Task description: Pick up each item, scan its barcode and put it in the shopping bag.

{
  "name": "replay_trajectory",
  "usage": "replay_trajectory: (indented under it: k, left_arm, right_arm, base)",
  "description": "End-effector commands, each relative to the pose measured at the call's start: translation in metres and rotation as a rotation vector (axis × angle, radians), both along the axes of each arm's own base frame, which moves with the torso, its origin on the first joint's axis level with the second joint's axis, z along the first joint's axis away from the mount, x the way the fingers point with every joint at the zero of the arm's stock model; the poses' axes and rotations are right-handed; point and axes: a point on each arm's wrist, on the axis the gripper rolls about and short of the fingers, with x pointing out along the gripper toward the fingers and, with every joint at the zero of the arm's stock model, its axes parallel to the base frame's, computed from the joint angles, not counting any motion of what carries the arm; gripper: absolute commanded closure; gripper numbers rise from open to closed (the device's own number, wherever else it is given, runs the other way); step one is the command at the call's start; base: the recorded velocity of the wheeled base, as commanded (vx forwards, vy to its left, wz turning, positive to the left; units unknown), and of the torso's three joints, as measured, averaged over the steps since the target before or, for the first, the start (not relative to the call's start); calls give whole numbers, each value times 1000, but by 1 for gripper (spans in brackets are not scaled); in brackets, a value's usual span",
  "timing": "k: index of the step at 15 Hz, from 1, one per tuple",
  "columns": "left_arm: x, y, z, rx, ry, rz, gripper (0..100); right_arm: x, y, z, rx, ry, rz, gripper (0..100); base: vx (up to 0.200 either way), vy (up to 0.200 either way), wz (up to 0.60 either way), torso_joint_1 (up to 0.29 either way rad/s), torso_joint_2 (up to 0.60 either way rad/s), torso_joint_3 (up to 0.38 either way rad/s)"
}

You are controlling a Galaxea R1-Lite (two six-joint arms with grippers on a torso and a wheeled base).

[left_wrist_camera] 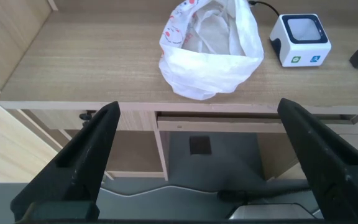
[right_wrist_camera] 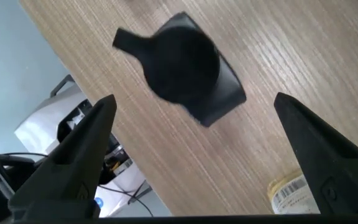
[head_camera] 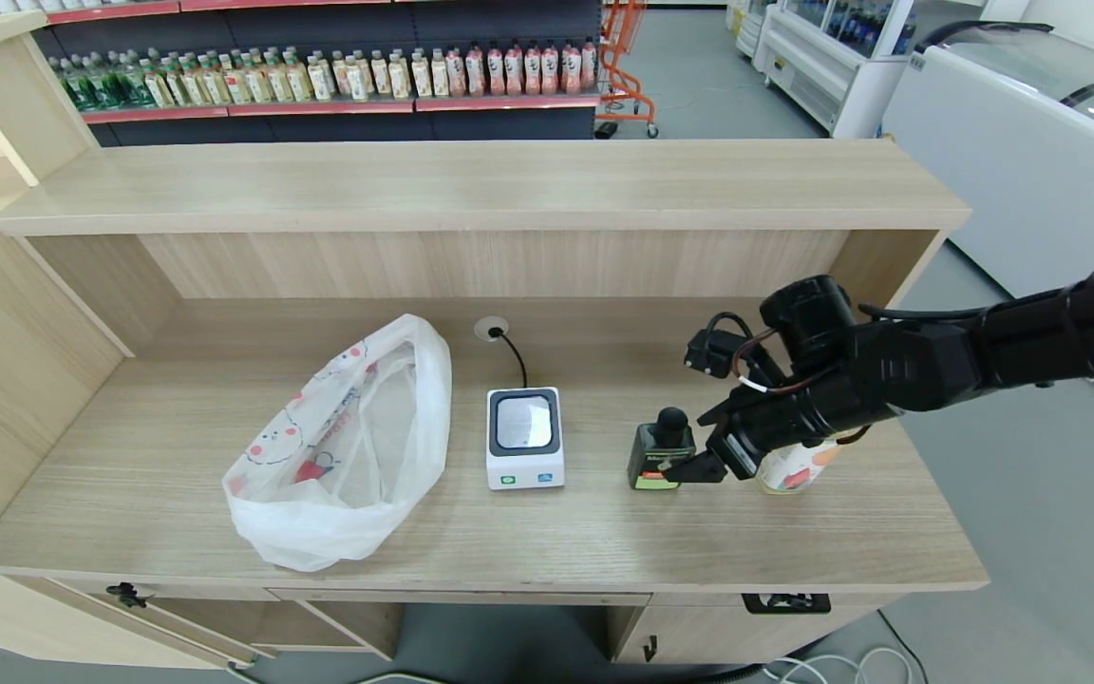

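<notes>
Your left claw point(left_wrist_camera: 199, 107) hangs off the near side of the light wooden counter point(head_camera: 547, 541), higher than its top, with its fingers spread apart and nothing between them. On the counter's left lies the white, thin plastic shopping bag with a cartoon print point(head_camera: 348, 446), its mouth open toward the far side. A red and blue patch shows through the film, but you cannot tell from here whether it is an item or part of the print, so treat nothing as certainly bagged. Right of the bag, near the middle, stands the small white box scanner with a dark glass top point(head_camera: 525, 435), with nothing over its window. Further right stands the squat black pump bottle with a green and red label point(head_camera: 658, 454), upright on the wood and not yet lifted. Your right claw point(right_wrist_camera: 194, 98) is over it, released, one finger on each side of the pump head; whether either finger touches it is unclear. Just beside the bottle on the right, partly hidden by the arm, stands a white cup-shaped container with an orange pattern point(head_camera: 794, 472), untouched. I judge the job barely begun: both items on the counter still need grasping, scanning and bagging.
</notes>
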Motion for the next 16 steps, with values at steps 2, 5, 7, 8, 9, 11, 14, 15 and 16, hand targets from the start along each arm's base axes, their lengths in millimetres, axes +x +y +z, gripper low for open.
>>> replay_trajectory:
  k: [2, 5, 7, 8, 9, 11, 14, 15, 16]
  left_arm:
    - [0, 0, 0, -1, -1, 0, 0]
    - [0, 0, 0, 0, -1, 0, 0]
    - [0, 0, 0, -1, -1, 0, 0]
    - [0, 0, 0, -1, -1, 0, 0]
    - [0, 0, 0, 0, -1, 0, 0]
    - [0, 0, 0, -1, -1, -2, 0]
    - [0, 0, 0, 0, -1, 0, 0]
    - [0, 0, 0, -1, -1, 0, 0]
    - [0, 0, 0, -1, -1, 0, 0]
  right_arm:
    - [18, 18, -13, 0, -3, 28, 0]
    - [21, 26, -19, -3, 3, 44, 100]
    - [21, 29, -22, -7, 10, 50, 100]
    - [21, 30, -25, -17, 6, 60, 100]
    - [21, 30, -25, -25, 2, 70, 100]
    - [19, 29, -25, -28, 4, 73, 100]
    - [15, 28, -13, -10, -17, 64, 100]
    - [12, 26, 3, 23, -34, 37, 100]
    - [8, 25, 17, 62, -34, 2, 100]
  base:
    - [0, 0, 0, 0, 0, 0]
    - [0, 0, 0, 0, 0, 0]
    - [0, 0, 0, 0, 0, 0]
    - [0, 0, 0, 0, 0, 0]
    - [0, 0, 0, 0, 0, 0]
    - [0, 0, 0, 0, 0, 0]
    - [0, 0, 0, 0, 0, 0]
    - [0, 0, 0, 0, 0, 0]
    - [0, 0, 0, 0, 0, 0]
